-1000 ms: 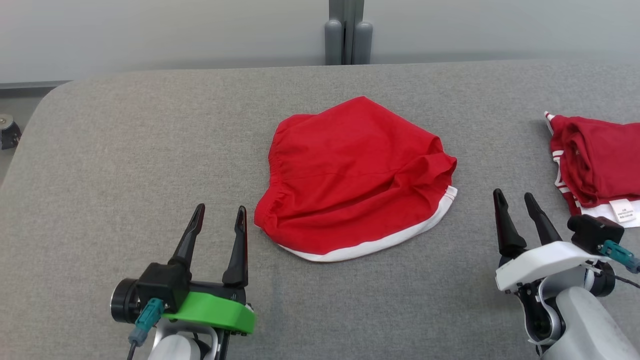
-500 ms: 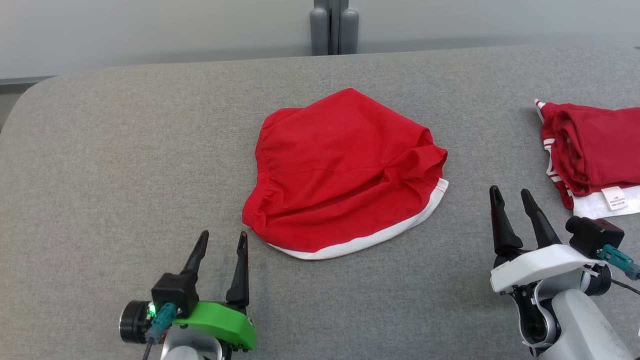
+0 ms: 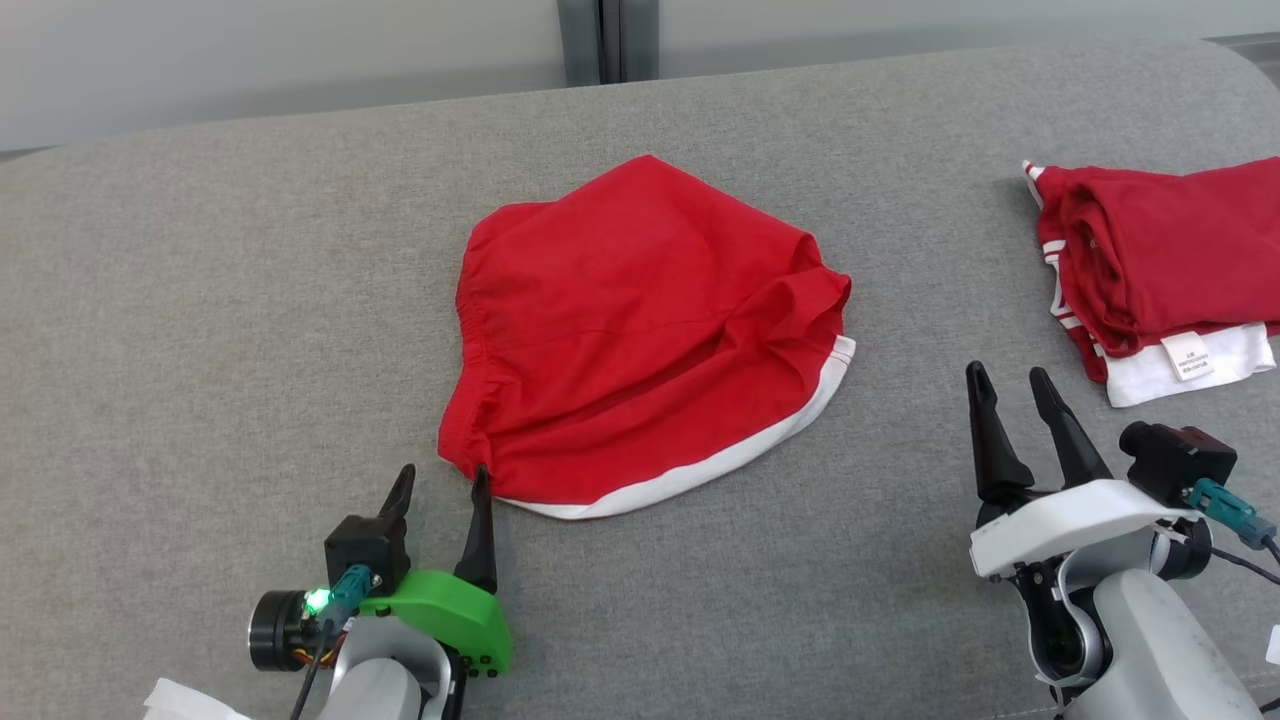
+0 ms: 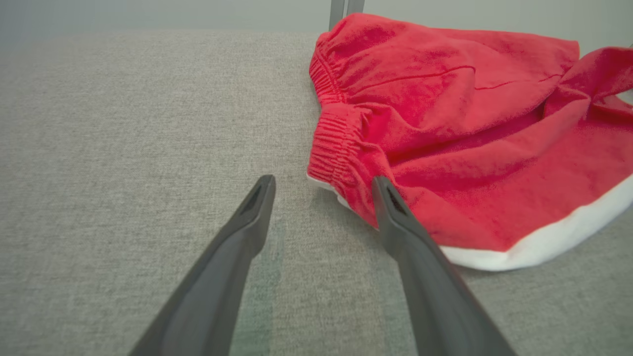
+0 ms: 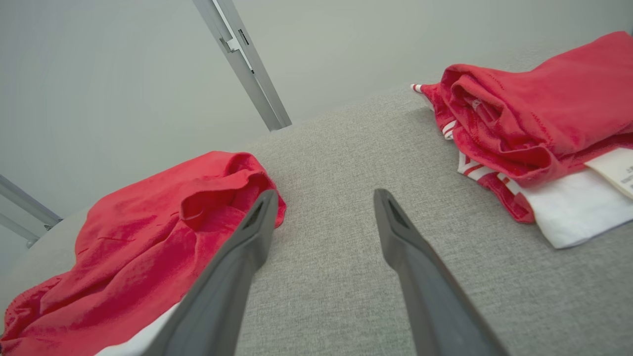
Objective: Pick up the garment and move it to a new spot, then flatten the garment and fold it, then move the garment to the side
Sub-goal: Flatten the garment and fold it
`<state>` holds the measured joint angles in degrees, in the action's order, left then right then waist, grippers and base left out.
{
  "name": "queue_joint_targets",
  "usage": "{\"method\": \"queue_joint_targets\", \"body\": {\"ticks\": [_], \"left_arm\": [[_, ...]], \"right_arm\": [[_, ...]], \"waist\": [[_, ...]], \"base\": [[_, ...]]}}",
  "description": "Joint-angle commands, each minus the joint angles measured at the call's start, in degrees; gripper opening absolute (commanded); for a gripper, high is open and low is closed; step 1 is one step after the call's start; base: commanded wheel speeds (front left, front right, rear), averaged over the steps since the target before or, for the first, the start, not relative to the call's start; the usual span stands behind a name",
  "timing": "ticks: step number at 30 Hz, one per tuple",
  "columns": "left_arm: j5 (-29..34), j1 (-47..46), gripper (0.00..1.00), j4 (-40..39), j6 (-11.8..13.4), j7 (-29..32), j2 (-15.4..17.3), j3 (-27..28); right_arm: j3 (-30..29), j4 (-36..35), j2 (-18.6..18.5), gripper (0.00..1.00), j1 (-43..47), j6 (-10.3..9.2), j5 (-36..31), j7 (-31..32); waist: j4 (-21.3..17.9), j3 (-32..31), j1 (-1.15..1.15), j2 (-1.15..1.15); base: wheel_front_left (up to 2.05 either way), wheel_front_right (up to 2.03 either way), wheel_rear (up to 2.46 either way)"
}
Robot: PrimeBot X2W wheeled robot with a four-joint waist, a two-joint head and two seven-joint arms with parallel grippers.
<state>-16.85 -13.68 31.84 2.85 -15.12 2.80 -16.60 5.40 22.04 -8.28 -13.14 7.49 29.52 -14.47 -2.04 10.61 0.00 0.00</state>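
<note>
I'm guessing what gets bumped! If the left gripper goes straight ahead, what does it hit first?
Probably the red garment, its elastic corner lying just ahead of the open left gripper. Height is unclear, so it might meet the grey surface first.

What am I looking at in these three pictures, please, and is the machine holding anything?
This is a wheeled robot with two arms, each ending in a two-fingered gripper. The wide picture comes from a camera on its head, looking down at a grey fabric surface. The other two come from wrist cameras, looking along each gripper's fingers. A rumpled red garment with a white hem lies in the middle; a folded red garment lies to the robot's right. The left gripper is open at the rumpled garment's near corner, the right gripper open between the two garments. Neither holds anything.
</note>
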Motion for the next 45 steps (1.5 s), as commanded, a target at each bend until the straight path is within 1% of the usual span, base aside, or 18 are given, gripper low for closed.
{"method": "queue_joint_targets", "body": {"ticks": [1, 11, 17, 21, 22, 23, 24, 25, 27, 35, 40, 45], "left_arm": [[0.2, -1.2, 1.00, 1.0, 0.6, 0.0, 0.2, -0.2], [-0.7, -3.3, 1.00, 4.3, 2.3, 0.0, 0.2, -0.3], [-1.1, -4.6, 1.00, 5.9, 2.3, 0.0, 0.2, -0.3], [-1.5, -5.1, 1.00, 6.8, 1.5, 0.0, 0.2, -1.1], [-1.7, -5.3, 0.61, 7.2, 1.1, 0.0, 0.2, -1.3], [-1.6, -5.5, 0.43, 7.4, 1.0, 0.0, 0.2, -1.4], [-1.6, -5.7, 0.03, 7.5, 0.7, 0.0, 0.2, -1.6], [-1.7, -5.8, 0.00, 7.1, 0.4, 0.0, 0.2, -1.6], [-1.9, -5.5, 0.00, 5.9, -0.1, 0.0, 0.2, -1.5], [-1.3, -2.5, 0.00, -0.6, 0.2, 0.0, 0.2, -0.4], [-2.1, -1.1, 0.00, -4.2, 0.5, 0.0, 0.2, -1.5], [-2.4, -0.6, 0.00, -5.6, 0.9, 0.0, 0.2, -2.9]], "right_arm": [[0.0, -0.3, 0.0, 1.00, -0.3, 0.00, -0.2, -0.2], [0.2, -0.7, 0.0, 1.00, -0.7, 0.00, -0.4, -0.3], [0.5, -0.8, -0.1, 1.00, -1.1, 0.00, -0.4, -0.2], [0.8, -0.6, -0.1, 1.00, -1.4, 0.00, -0.6, -0.1], [0.8, -0.5, 0.0, 1.00, -1.4, 0.00, -0.6, -0.1], [0.9, -0.5, 0.0, 1.00, -1.4, 0.00, -0.6, -0.1], [0.9, -0.4, 0.1, 1.00, -1.4, 0.00, -0.6, -0.1], [0.9, -0.3, 0.1, 1.00, -1.4, 0.00, -0.6, -0.2], [1.0, -0.2, 0.1, 1.00, -1.4, 0.00, -0.7, -0.2], [3.2, 1.0, -0.1, 1.00, -2.9, 0.00, -0.5, 0.7], [5.4, 5.6, -0.1, 1.00, -5.0, 0.00, 2.1, 2.9], [7.8, 10.6, -0.2, 1.00, -7.4, 0.00, 3.3, 3.9]], "waist": [[-0.5, 0.4, 0.00, 0.00], [-1.1, 1.1, 0.00, 0.00], [-1.3, 1.6, 0.00, 0.00], [-1.5, 1.9, 0.00, 0.00], [-1.5, 1.9, 0.00, 0.00], [-1.5, 2.0, 0.00, 0.00], [-1.4, 2.0, 0.00, 0.00], [-1.3, 2.0, 0.00, 0.00], [-1.1, 2.0, 0.00, 0.00], [1.5, 1.1, 0.00, 0.00], [3.8, 0.9, 0.00, 0.00], [5.3, 0.8, 0.00, 0.00]], "base": [[0.00, 0.00, 0.00], [0.00, 0.00, 0.00], [0.00, 0.00, 0.00], [0.00, 0.00, 0.00], [0.00, 0.00, 0.00], [0.00, 0.00, 0.00], [0.00, 0.00, 0.00], [0.00, 0.00, 0.00], [0.00, 0.00, 0.00], [0.00, 0.00, 0.00], [0.00, 0.00, 0.00], [0.00, 0.00, 0.00]]}}
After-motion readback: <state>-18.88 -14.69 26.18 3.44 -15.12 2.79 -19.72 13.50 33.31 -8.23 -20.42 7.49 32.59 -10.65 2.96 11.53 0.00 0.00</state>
